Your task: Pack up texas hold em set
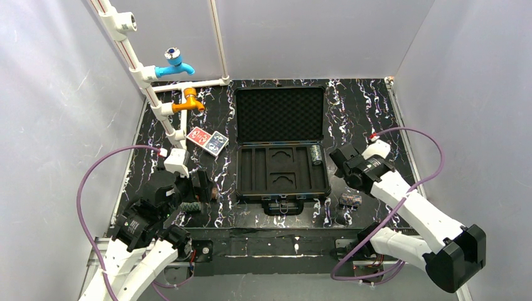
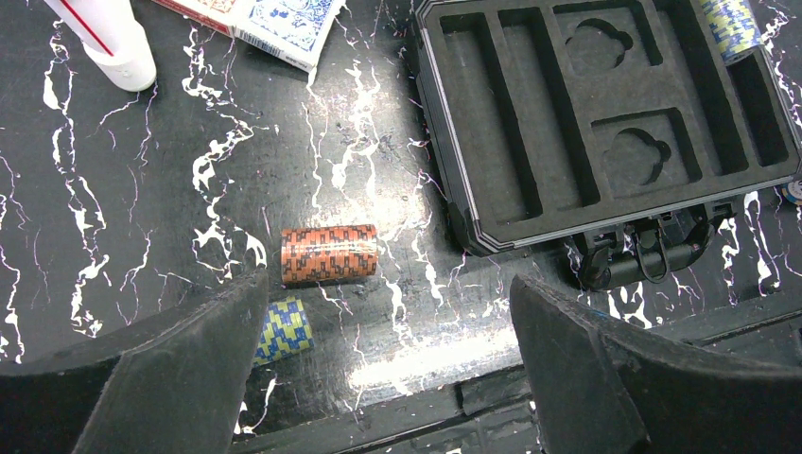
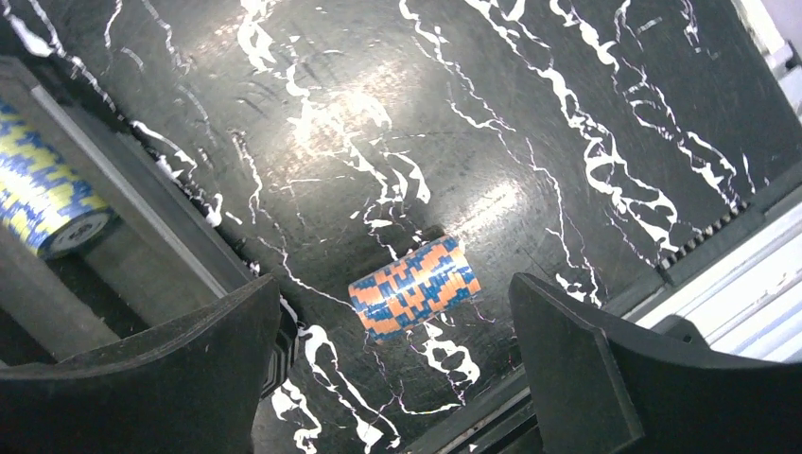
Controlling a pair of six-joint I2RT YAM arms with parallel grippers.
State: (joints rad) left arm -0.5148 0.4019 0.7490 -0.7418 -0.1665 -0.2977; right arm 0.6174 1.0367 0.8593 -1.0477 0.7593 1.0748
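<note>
The black briefcase (image 1: 254, 170) lies open in the middle of the top view with its foam lid (image 1: 280, 114) folded back. One yellow-and-blue chip roll (image 1: 316, 154) sits in the tray's right-hand slot. A red deck (image 1: 198, 136) and a blue deck (image 1: 217, 143) lie side by side to its left. The left pincer (image 2: 388, 284) is spread wide and empty over an orange-and-black roll (image 2: 329, 253) on the surface (image 2: 142, 189), with a second yellow-blue roll (image 2: 284, 329) beside its left finger. The right pincer (image 3: 394, 286) is also spread wide, and an orange-and-blue roll (image 3: 414, 287) lies between its fingers, clear of both.
</note>
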